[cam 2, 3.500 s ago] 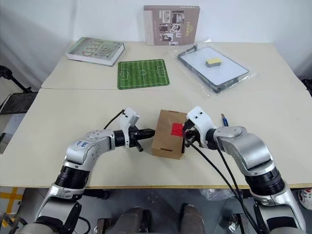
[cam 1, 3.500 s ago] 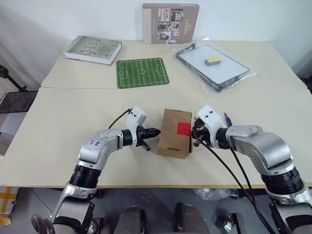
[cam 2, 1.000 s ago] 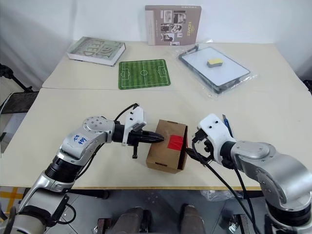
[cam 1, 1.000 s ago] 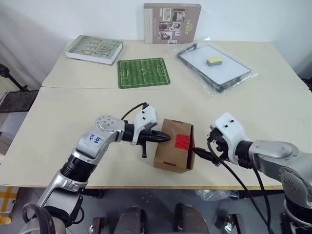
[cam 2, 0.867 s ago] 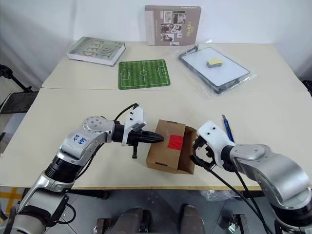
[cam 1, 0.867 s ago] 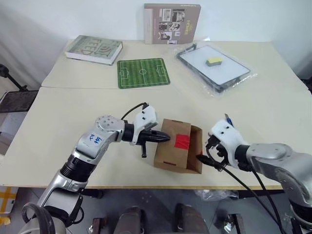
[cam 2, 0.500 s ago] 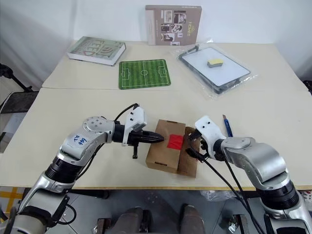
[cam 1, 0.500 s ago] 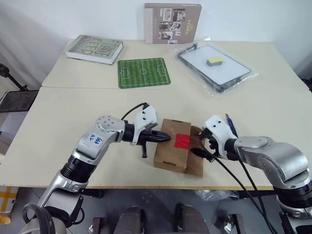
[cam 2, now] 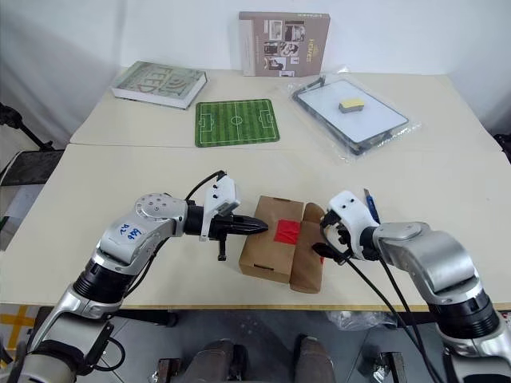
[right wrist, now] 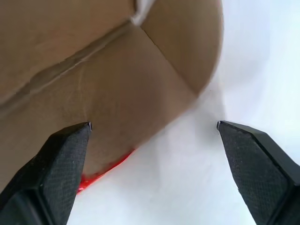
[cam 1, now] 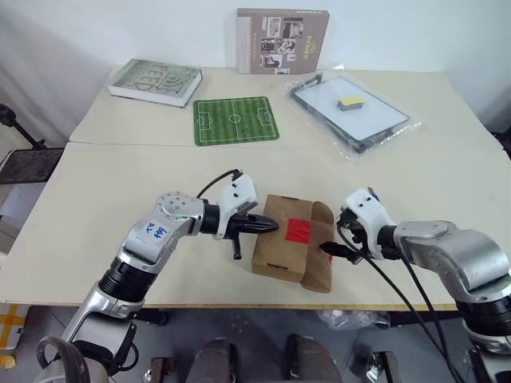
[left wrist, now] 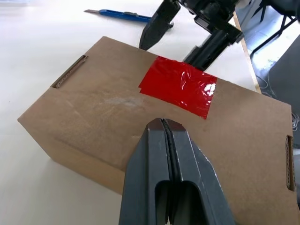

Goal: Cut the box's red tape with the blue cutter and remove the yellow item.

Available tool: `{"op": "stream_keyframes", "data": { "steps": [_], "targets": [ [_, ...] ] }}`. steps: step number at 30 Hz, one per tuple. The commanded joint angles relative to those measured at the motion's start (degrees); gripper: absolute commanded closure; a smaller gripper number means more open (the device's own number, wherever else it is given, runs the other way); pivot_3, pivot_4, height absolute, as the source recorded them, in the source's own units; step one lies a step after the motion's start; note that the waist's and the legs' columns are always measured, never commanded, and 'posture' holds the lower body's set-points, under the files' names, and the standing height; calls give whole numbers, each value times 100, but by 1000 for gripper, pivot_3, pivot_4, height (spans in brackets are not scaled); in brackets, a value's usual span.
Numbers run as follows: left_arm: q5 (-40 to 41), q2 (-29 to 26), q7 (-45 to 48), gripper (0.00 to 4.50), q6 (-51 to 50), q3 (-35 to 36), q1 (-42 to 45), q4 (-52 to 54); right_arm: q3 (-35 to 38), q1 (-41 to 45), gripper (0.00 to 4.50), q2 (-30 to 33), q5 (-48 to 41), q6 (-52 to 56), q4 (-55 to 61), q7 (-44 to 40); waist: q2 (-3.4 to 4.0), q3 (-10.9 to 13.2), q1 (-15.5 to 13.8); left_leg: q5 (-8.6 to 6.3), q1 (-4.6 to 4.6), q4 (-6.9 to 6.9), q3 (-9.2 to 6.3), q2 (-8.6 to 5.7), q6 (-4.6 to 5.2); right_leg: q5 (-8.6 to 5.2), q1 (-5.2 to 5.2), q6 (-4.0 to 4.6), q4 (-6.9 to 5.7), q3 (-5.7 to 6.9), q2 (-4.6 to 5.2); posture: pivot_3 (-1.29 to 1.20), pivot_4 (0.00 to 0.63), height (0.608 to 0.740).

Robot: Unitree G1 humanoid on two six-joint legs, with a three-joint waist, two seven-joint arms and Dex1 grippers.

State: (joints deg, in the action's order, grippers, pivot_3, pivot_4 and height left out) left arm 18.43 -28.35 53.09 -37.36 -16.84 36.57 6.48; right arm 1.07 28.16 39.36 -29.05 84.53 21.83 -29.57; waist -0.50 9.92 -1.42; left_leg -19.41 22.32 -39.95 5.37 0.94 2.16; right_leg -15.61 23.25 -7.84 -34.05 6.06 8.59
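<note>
The left pincer [cam 1: 270, 226] is pressed together, its tips resting on the top face of the box [cam 1: 281, 251], while the right pincer [right wrist: 152, 136] is spread wide at the box's opened flap [cam 1: 322, 247], gripping nothing that can be made out. The box lies flat near the counter's [cam 1: 120, 183] front edge, its long axis running front to back, the red tape [cam 1: 299, 231] on top. The blue cutter [cam 2: 371, 206] lies just beyond the right pincer, pointing roughly away from the robot.
</note>
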Motion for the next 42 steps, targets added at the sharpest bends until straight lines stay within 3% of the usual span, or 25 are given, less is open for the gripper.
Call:
{"op": "stream_keyframes", "data": {
  "steps": [1, 6, 13, 26, 34, 37, 42],
  "targets": [
    [-100, -7, -60, 4500, -129, -96, -159, 45, 810, -8, 32, -278, -534, 771, -552, 14, 0, 0, -7, 0, 1, 0, -1, -1, 0, 0, 0, 0, 0, 1, 1, 0, 150, 740],
    [-81, 8, -36, 4500, -141, -128, -207, 108, 1690, 203, 32, -669, -1332, 797, -1867, 120, 1, -2, 15, -3, 0, 5, -2, -3, 0, 0, 0, 0, 3, 2, 1, 0, 150, 740],
    [-76, 5, 1, 4500, -174, -126, -212, 140, 1822, 440, 32, -1146, -2130, 797, -2547, 777, 6, -6, 173, 0, -13, 15, 9, 6, -4, -1, -1, 3, -5, 1, -4, 0, 150, 740],
    [-104, -42, -47, 4500, -191, -35, -188, 87, 1470, 165, 32, -1195, -4011, 797, -2159, 2205, 7, -7, 278, 3, -20, 37, 13, 9, -9, -3, 3, 6, -2, 1, -5, 0, 150, 740],
    [-142, -23, -81, 4500, -152, 2, -165, -59, 1402, 218, 32, -1539, -4582, 797, -2251, 3064, 10, -9, 311, 3, -22, 37, 15, 14, -10, -4, 4, 8, -3, -1, -8, 0, 150, 740],
    [-150, -24, -86, 4500, -130, 21, -145, -103, 1433, 225, 677, -1571, -4677, 797, -2268, 3314, 12, -10, 313, 4, -23, 38, 19, 19, -11, -6, 5, 13, -3, -2, -11, 0, 150, 740],
    [-145, -20, -123, 4500, -121, 55, -151, -116, 1497, 161, 2395, -1517, -4971, 797, -2187, 3685, 14, -11, 299, 5, -19, 38, 21, 18, -13, -7, 12, 14, -6, -5, -9, 0, 150, 740]
  ]
}}
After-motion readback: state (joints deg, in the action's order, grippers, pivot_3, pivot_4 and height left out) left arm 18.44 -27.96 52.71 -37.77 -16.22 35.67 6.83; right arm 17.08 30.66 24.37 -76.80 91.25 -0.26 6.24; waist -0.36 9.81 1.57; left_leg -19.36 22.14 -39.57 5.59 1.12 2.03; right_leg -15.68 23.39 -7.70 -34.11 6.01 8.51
